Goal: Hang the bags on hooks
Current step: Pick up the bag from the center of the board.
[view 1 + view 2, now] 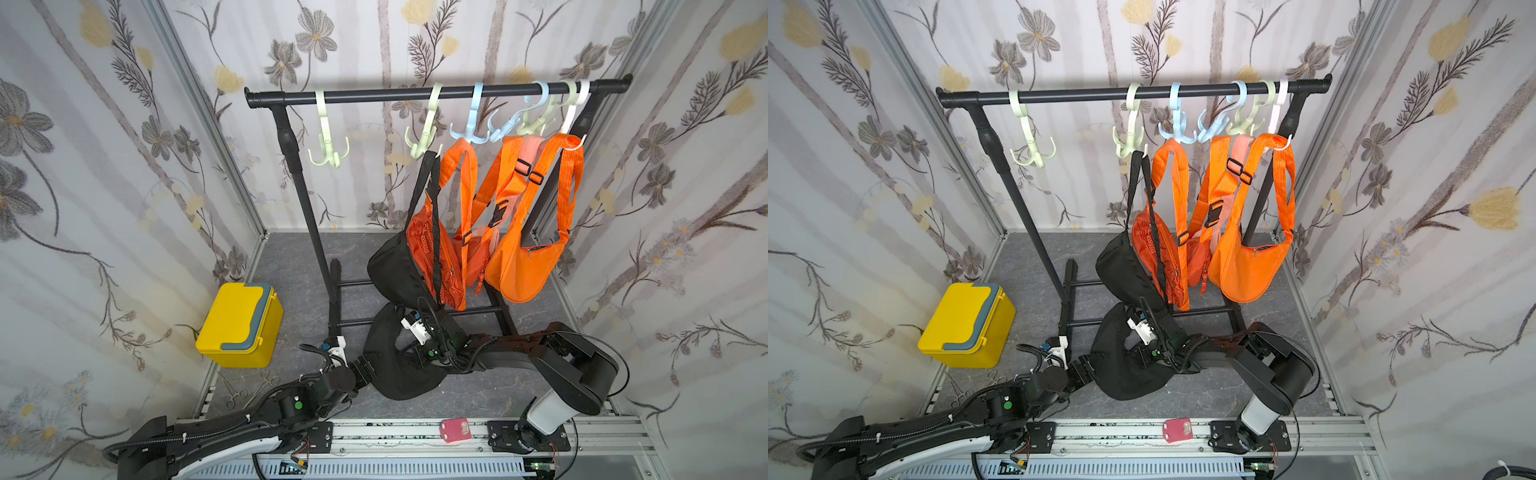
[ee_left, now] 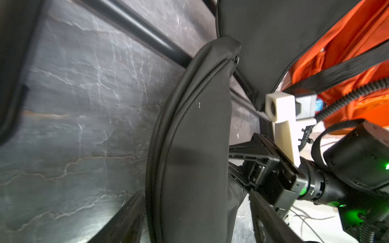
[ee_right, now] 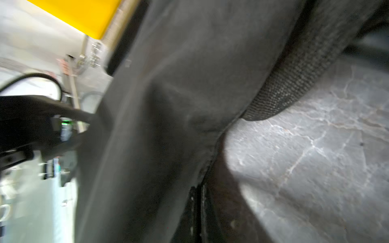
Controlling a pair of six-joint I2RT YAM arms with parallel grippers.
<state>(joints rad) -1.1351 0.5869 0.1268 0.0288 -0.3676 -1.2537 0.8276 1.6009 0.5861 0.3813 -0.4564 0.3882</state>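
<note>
A black bag (image 1: 399,374) (image 1: 1121,374) lies slumped on the grey floor in front of the rack. My right gripper (image 1: 417,353) (image 3: 197,202) is shut on the bag's seam edge (image 3: 168,105), beside its woven strap (image 3: 294,84). My left gripper (image 1: 368,370) (image 2: 195,210) is open. It straddles the bag's other end (image 2: 195,147), with one finger against the piping and a gap at the other finger. A pale green hook (image 1: 328,149) (image 1: 1034,151) hangs bare on the black rail (image 1: 415,93).
Further hooks on the rail carry a second black bag (image 1: 395,270) and orange bags (image 1: 523,266) just behind both grippers. The rack's base bars (image 1: 353,322) cross the floor. A yellow box (image 1: 239,324) and forceps (image 1: 249,388) sit at the left. A pink item (image 1: 456,430) rests on the front rail.
</note>
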